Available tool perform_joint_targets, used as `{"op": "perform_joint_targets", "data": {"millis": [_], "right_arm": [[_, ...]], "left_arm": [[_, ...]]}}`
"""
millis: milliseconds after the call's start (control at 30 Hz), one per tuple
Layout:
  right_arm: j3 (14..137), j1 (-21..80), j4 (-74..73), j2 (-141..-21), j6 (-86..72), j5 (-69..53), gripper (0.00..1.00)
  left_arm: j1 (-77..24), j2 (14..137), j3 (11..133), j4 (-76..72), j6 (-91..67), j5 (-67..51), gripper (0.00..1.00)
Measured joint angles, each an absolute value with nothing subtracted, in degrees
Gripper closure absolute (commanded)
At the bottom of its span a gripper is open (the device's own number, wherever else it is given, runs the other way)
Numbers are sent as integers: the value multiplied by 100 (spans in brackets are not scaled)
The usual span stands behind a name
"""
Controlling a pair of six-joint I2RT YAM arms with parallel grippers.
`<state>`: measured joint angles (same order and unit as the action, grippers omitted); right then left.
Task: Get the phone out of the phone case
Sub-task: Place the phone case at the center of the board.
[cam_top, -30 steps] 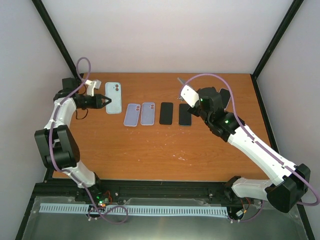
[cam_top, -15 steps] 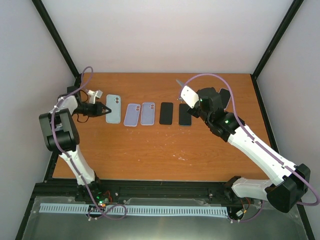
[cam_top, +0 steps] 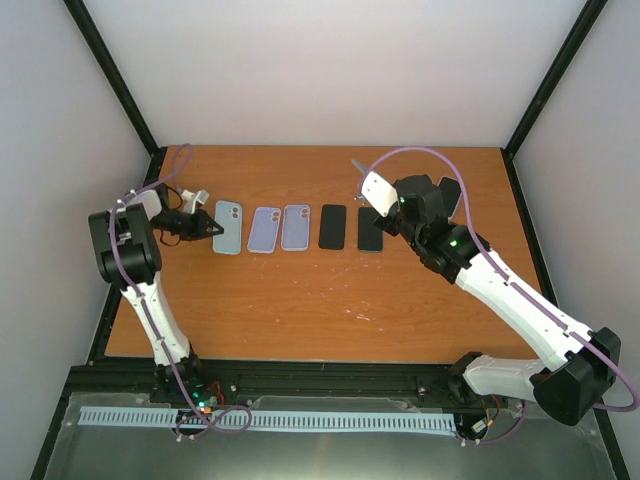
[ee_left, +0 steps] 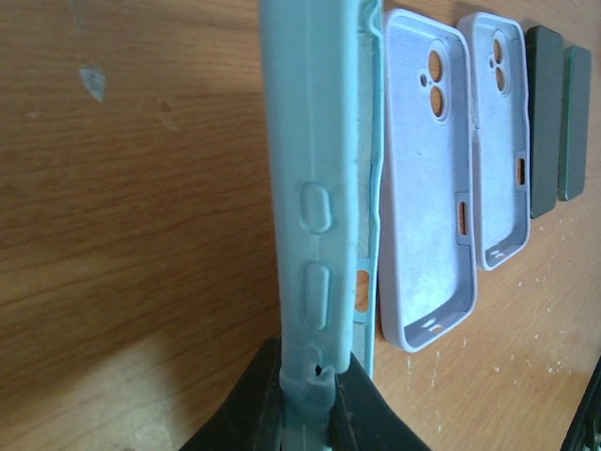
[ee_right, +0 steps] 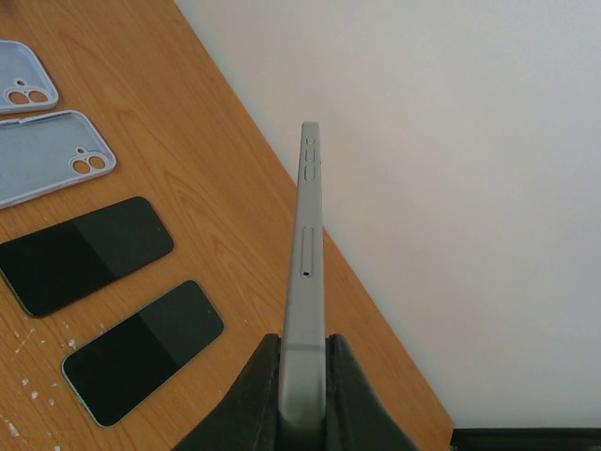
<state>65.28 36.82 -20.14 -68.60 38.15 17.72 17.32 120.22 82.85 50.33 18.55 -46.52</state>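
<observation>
Black left gripper (ee_left: 308,390) of mine is clamped on the long side of the teal phone case (ee_left: 315,141); my right gripper (ee_right: 302,371) is clamped on the bare phone (ee_right: 305,235), edge-up above the table (cam_top: 330,300).
Phone's out. I'd lower the case flat beside the lilac cases (ee_left: 427,188) without nudging them and let go only once it rests.

Right hand (ee_right: 302,362): dark fingers (ee_right: 258,395) clamped on the lower end of a slim silver-grey phone (ee_right: 306,244), held upright and edge-on to the lens (side buttons near the top, small pinhole slot lower down). Behind it is the orange-brown wooden desk (ee_right: 216,188). Two black-screened phones (ee_right: 84,254) (ee_right: 146,349) lie flat, side by side. Beyond them are two pale lavender-blue soft phone cases (ee_right: 47,155) (ee_right: 19,80), camera cut-outs visible, the farther one cropped at the left edge. A plain white wall (ee_right: 451,141) fills the right.
</observation>
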Motion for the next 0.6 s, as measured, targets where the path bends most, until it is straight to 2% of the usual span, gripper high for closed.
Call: {"op": "perform_joint_targets", "data": {"millis": [600], "right_arm": [[6504,3677,-2036,-6860,3809,1750,97]], "left_arm": [[1549,12296,8482,4921,1229,-4158,99]]}}
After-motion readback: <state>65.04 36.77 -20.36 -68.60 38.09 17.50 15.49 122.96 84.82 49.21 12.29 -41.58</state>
